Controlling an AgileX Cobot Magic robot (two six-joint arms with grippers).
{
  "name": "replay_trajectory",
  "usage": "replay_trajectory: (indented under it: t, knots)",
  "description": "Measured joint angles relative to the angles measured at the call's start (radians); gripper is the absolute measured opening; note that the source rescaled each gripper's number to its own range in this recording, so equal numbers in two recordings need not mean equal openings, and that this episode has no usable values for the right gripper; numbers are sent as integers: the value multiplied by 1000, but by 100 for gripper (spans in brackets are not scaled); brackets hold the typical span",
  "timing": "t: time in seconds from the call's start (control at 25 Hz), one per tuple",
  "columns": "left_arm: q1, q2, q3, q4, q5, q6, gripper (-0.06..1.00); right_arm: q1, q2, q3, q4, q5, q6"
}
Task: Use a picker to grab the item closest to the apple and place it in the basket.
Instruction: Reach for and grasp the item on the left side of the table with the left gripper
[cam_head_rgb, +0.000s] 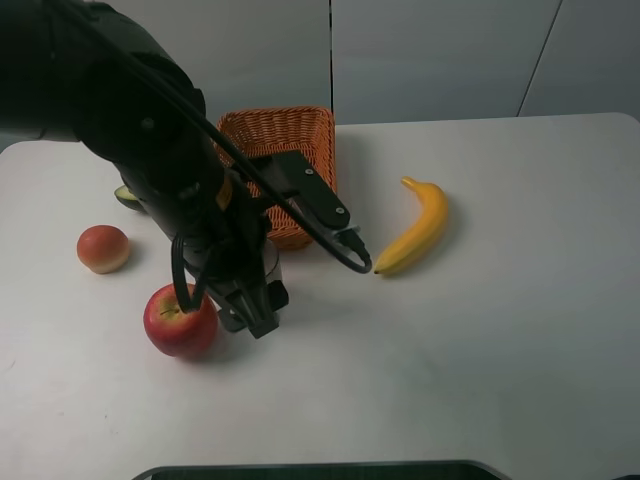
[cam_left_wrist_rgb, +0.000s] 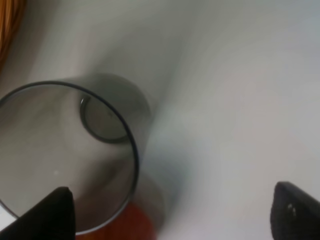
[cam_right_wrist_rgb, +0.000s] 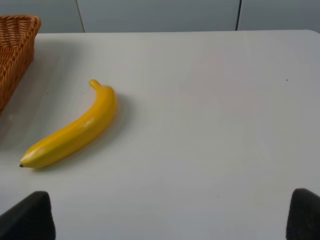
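A red apple (cam_head_rgb: 181, 320) sits on the white table at front left. Right beside it stands a clear grey glass cup (cam_head_rgb: 271, 260), mostly hidden by my left arm in the high view. The left wrist view looks down into the cup (cam_left_wrist_rgb: 50, 150), with a sliver of the apple (cam_left_wrist_rgb: 137, 225) at its side. My left gripper (cam_head_rgb: 252, 312) (cam_left_wrist_rgb: 172, 210) hangs open just above the cup, one dark finger (cam_left_wrist_rgb: 55, 212) over its rim and the other off to the side. The orange wicker basket (cam_head_rgb: 290, 135) stands behind the arm. My right gripper (cam_right_wrist_rgb: 172, 215) is open above bare table.
A yellow banana (cam_head_rgb: 415, 228) (cam_right_wrist_rgb: 75, 131) lies right of the basket (cam_right_wrist_rgb: 12, 55). A peach-coloured fruit (cam_head_rgb: 103, 248) and a dark avocado (cam_head_rgb: 127, 196) lie left of the arm. The left arm's cable loops out towards the banana.
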Motion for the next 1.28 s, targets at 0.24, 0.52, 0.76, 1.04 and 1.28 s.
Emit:
replay_trajectory:
  t: [0.24, 0.52, 0.76, 1.04, 1.28]
  knots:
    - [0, 5, -2, 54, -58, -48, 100, 0, 0, 0, 0, 0, 0]
    - [0, 36, -2, 58, -93, -55, 100, 0, 0, 0, 0, 0, 0]
    - [0, 103, -2, 45, -93, -56, 100, 0, 0, 0, 0, 0, 0]
    - [0, 130, -2, 30, -108, -56, 100, 0, 0, 0, 0, 0, 0]
    - [0, 141, -2, 21, -119, -56, 98, 0, 0, 0, 0, 0, 0]
